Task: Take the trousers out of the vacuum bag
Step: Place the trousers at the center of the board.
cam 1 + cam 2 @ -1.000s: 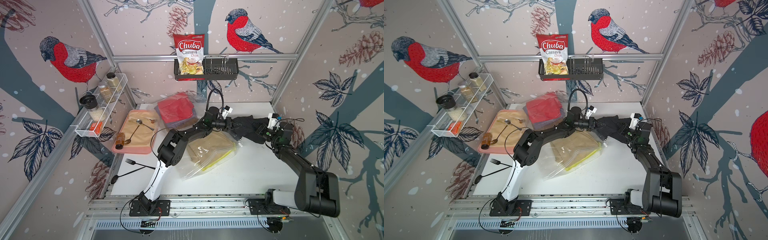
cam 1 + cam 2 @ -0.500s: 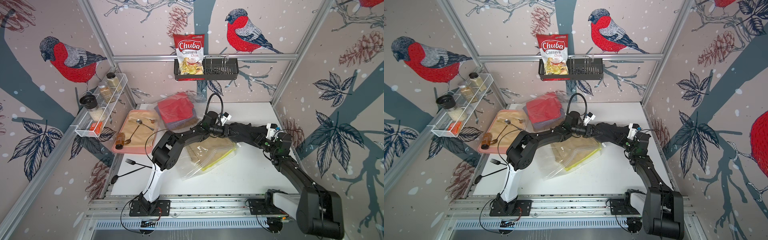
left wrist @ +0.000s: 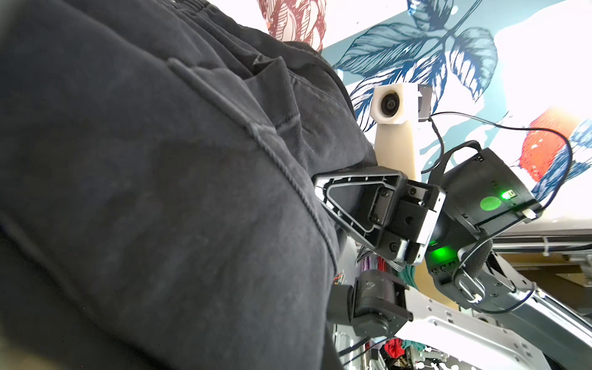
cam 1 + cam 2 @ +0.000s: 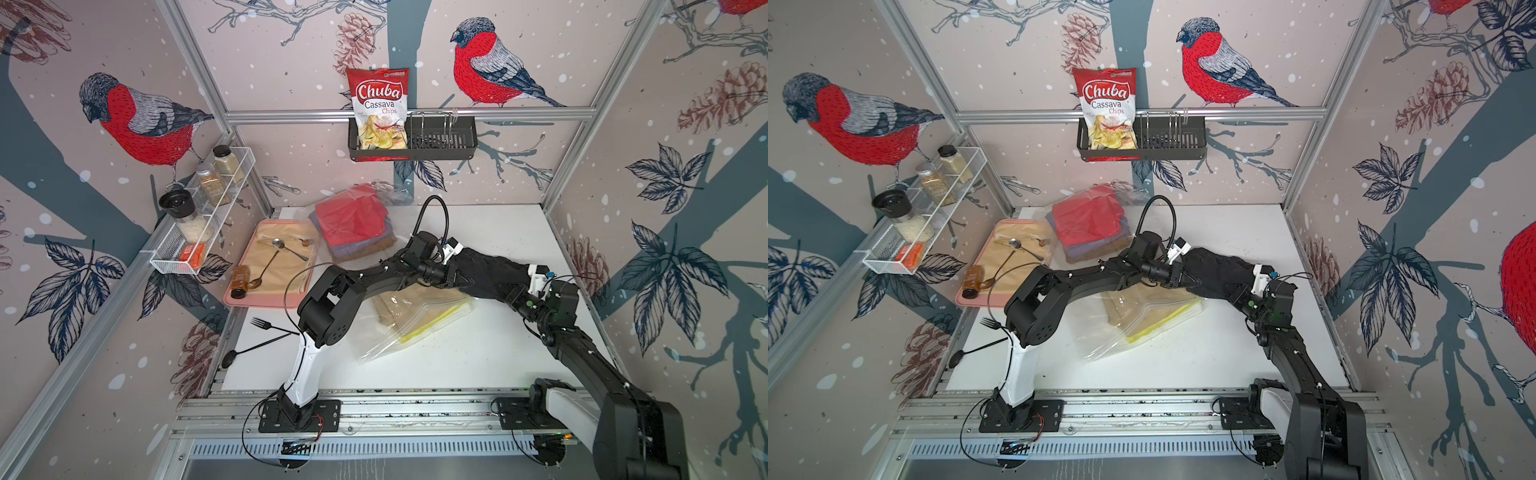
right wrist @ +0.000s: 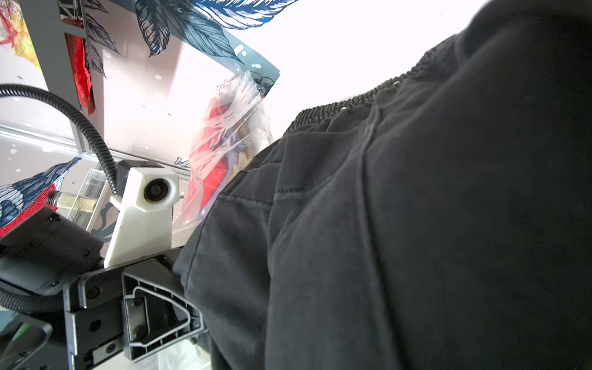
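- Grip check: my left gripper [image 4: 460,279] is pinched tight on one end of the black trousers [image 4: 492,270], with cloth bunched between its jaws.
- My right gripper [image 4: 512,291] is clamped on the other end (that arm's wrist camera sees dark fabric and an elastic waistband, with my left gripper beside them).
- From the left wrist camera I can see one of the right gripper's fingers [image 3: 378,208] pressed into the black cloth.
- Between the two claws the black trousers hang as a sagging band, lifted off the table [image 4: 457,365] and outside any plastic.
- Just beneath that band lies the vacuum bag [image 4: 374,343], crinkled and flat on the table.
- Inside it I make out the tan trousers [image 4: 409,303], with the bag's yellow zip strip along its front edge.
- Toward the back wall, just beside the pink tray [image 4: 249,300], sits a second stack: red trousers [image 4: 349,216] on top, then purple trousers [image 4: 347,250], then mustard-brown trousers [image 4: 380,248].
- Clear plastic shows around that back stack in both top views. I cannot tell whether it belongs to the same bag.
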`<action>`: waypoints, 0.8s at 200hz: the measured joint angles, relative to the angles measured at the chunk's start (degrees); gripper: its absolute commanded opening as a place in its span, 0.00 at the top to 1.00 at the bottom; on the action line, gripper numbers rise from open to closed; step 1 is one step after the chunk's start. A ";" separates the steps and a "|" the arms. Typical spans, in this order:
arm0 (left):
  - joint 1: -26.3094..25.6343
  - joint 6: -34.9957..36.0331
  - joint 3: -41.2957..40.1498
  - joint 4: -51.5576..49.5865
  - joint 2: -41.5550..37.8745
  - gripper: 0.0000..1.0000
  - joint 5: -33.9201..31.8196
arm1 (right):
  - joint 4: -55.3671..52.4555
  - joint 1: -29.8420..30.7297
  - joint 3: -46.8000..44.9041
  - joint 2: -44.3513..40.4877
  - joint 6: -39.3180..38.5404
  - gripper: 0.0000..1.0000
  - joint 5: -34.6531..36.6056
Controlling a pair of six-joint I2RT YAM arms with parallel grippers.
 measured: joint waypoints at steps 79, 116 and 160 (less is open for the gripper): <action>0.61 7.54 1.11 -11.56 -1.29 0.99 -4.37 | -8.63 1.60 -2.12 -4.68 0.79 0.53 1.75; 0.61 8.50 -0.15 -12.46 -2.16 0.96 -6.21 | -15.74 2.25 -2.38 -10.88 0.81 0.31 6.21; -0.33 8.31 -0.15 -12.55 -2.29 0.94 -7.65 | -22.47 2.25 -2.12 -17.46 0.85 0.13 8.02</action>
